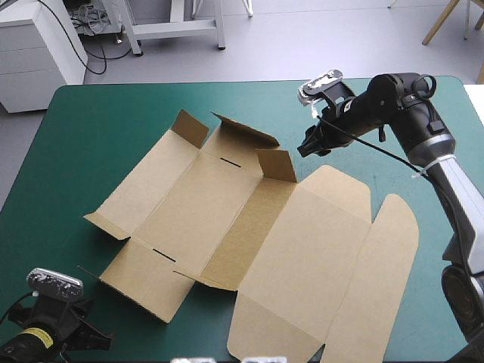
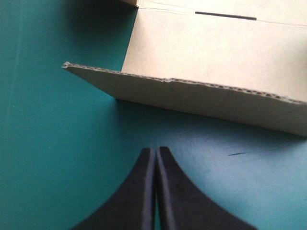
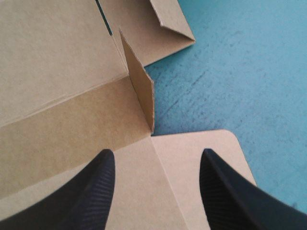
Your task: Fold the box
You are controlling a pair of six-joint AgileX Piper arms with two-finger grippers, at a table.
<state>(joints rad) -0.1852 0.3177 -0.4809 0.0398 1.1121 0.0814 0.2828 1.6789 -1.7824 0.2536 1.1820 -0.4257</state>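
Largely unfolded, box (image 1: 227,219) is being shown flat at worktop (image 1: 91,136) centre; only small flaps (image 3: 139,91) raised, walls untucked. Right hand (image 3: 156,158) is being held open over one flap; left hand (image 2: 157,151) closed, empty.

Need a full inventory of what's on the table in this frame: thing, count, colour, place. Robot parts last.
box: one, brown, a cut sheet lying open across the middle of the table, a few small flaps on its far side tilted up, the rounded lid panels flat toward the near right.
table: one, teal-green cover, bare around the sheet.
left gripper: one, black, near the table's near-left corner, jaws shut on nothing, pointing at the sheet's slightly raised near-left edge, apart from it.
right gripper: one, black, above the sheet's far-right part, jaws open, one upright small flap just ahead of it, holding nothing.
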